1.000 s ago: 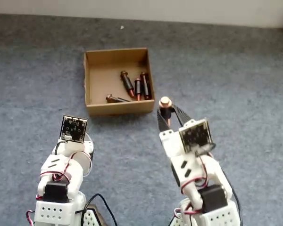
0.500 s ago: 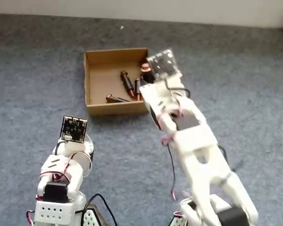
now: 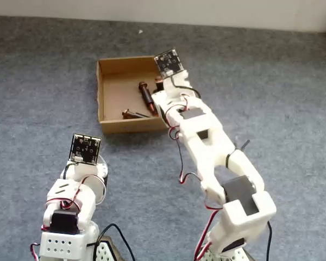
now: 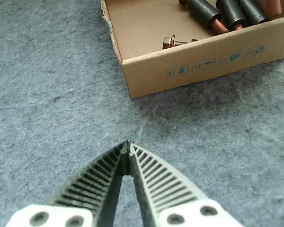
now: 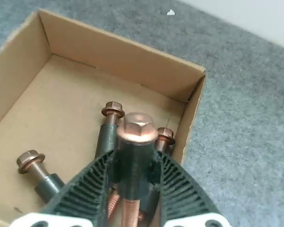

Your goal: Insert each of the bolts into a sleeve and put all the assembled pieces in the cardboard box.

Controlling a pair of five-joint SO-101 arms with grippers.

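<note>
Right gripper (image 5: 134,163): clamped around a copper bolt (image 5: 136,128) seated in its black sleeve (image 5: 131,178), held above the open brown cardboard box (image 5: 118,52). At least three assembled pieces (image 5: 106,135) lie inside. Left gripper (image 4: 128,147): closed, empty. We judge only this drop remaining.

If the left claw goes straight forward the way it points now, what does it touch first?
Probably the grey carpet just ahead of the shut left claw; if it clears that, the near wall of the brown cardboard box. Depth is unclear.
</note>
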